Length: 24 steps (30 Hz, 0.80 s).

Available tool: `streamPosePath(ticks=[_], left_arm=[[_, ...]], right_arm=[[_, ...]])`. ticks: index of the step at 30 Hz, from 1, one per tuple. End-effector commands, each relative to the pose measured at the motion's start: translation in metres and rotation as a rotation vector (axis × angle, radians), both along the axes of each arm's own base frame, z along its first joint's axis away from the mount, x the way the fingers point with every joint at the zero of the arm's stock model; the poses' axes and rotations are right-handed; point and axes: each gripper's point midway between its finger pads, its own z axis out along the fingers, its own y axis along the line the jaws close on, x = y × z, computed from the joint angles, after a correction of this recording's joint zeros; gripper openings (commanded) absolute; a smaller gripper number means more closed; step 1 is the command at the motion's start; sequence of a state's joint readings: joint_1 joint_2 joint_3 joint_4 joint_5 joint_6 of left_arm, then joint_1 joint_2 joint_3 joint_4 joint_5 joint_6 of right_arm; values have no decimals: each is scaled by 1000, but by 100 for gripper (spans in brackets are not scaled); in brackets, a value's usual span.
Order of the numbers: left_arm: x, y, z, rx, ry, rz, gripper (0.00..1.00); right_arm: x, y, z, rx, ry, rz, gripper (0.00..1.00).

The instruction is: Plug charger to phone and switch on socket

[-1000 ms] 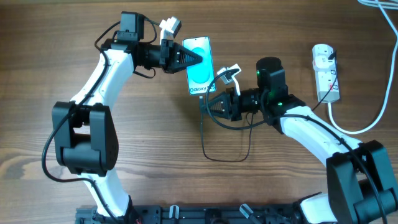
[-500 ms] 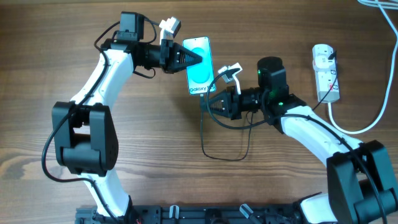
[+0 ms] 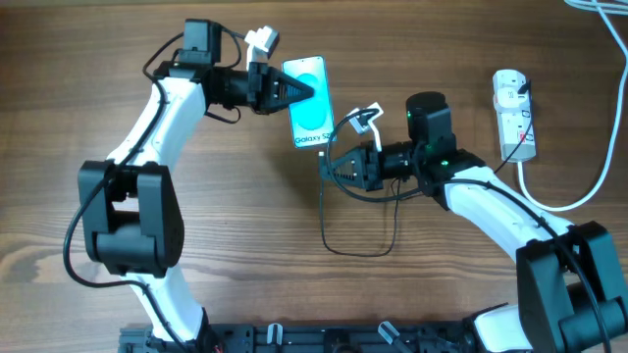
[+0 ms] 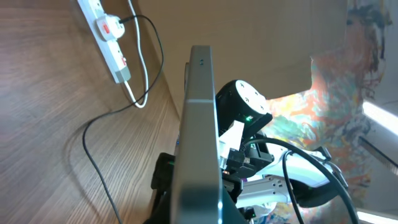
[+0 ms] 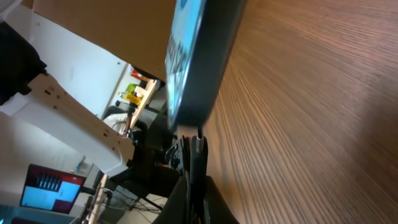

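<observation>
The phone (image 3: 310,103), teal screen lit with dark lettering at its near end, is held above the table by my left gripper (image 3: 294,91), shut on its left edge. In the left wrist view the phone (image 4: 199,137) shows edge-on. My right gripper (image 3: 336,165) is shut on the charger's connector tip just below the phone's lower end; in the right wrist view the tip (image 5: 194,146) touches the phone's bottom edge (image 5: 196,68). The thin black charger cable (image 3: 339,240) loops on the table. The white socket (image 3: 513,113) with red switch lies at the far right.
A thick white lead (image 3: 579,201) curves from the socket toward the right edge. The wooden table (image 3: 235,245) spreads all around. The socket also shows in the left wrist view (image 4: 109,37) with the black cable running from it.
My left gripper and the phone have shifted slightly left and up. My right gripper with the connector tip has shifted very slightly right, staying at the phone's lower end.
</observation>
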State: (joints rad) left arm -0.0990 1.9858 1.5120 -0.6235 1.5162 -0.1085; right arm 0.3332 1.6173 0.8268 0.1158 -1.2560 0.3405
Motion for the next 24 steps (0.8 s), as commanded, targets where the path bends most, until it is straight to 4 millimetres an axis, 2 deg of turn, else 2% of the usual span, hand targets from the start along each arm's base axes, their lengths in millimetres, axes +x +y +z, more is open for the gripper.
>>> streamPosePath(ticks=[1,8,12,24], left_arm=[[-3,4,8,-27,-23,-3,4],[-5,0,7,-25,-24,-15,4],[-8,-9,0,15,-14,-18,4],[-9,-10,1,11,-16,-23,4]], right_arm=[[-3,2,12,31,-65,28,5],[-3,4,20,60,-102,47,5],[-2,4,21,63,-100,43,5],[-2,3,13,34,-65,26,5]])
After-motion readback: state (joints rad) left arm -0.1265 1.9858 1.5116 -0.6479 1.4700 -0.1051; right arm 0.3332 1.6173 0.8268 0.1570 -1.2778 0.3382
